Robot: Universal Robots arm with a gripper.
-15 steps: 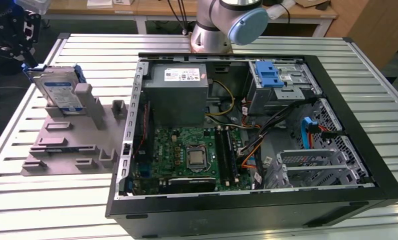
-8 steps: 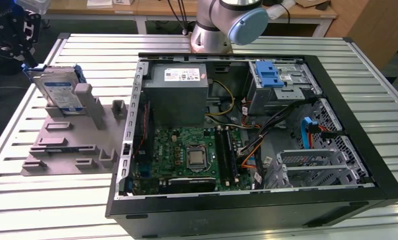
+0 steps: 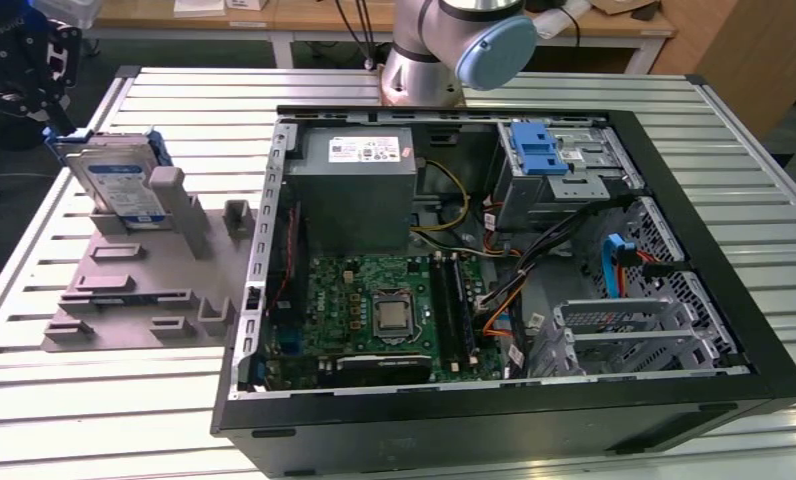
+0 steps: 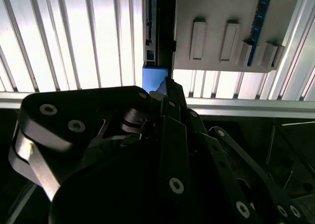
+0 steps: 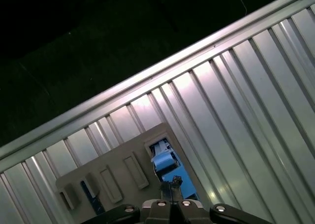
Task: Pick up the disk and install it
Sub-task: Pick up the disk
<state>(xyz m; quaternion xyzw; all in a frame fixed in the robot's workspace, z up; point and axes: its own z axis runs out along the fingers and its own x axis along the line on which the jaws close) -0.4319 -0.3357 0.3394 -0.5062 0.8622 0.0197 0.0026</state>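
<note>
Silver disk (image 3: pixel 115 178) upright in grey slotted stand (image 3: pixel 121 292), claw (image 3: pixel 54 126) at its top, grip unclear.

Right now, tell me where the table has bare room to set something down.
Bare slats: the table corner at the exterior view's lower left, past the grey fixture; the strip right of the computer case. Crowded: around the disk, inside the case.

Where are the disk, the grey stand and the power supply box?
disk (image 3: pixel 119 183), exterior view, on its label
grey stand (image 3: pixel 134 268), exterior view, on its flat base
power supply box (image 3: pixel 358 205), exterior view, on its grey side
</note>
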